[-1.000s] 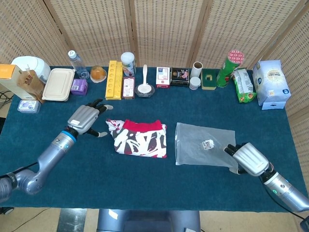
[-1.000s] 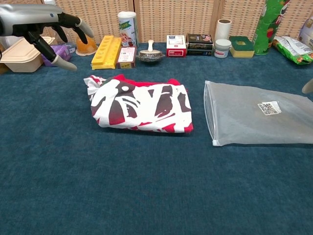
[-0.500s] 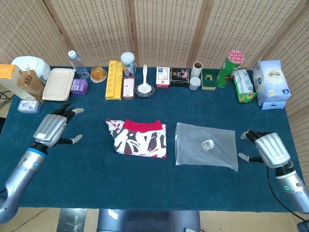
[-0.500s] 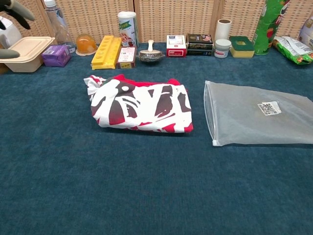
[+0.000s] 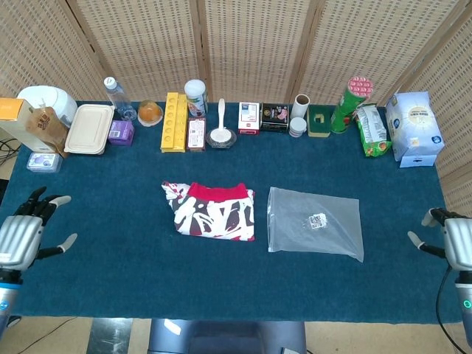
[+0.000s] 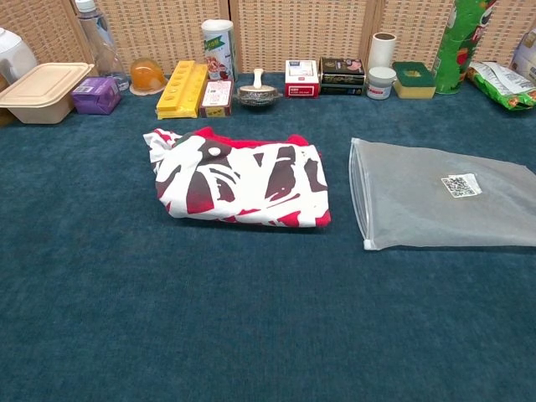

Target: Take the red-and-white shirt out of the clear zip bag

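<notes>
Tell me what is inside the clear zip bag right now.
Nothing shows inside the clear zip bag: it lies flat, with blue cloth showing through and a QR label on it. The red-and-white shirt lies folded outside, apart from it.

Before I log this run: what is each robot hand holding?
Left robot hand: open, holding nothing.
Right robot hand: open, holding nothing.

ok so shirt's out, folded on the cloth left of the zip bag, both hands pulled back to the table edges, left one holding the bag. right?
Not quite. The left hand holds nothing; its fingers are spread, far from the zip bag, as the head view shows. The rest stands: the shirt lies folded left of the bag, and the right hand is at the opposite edge.
</notes>
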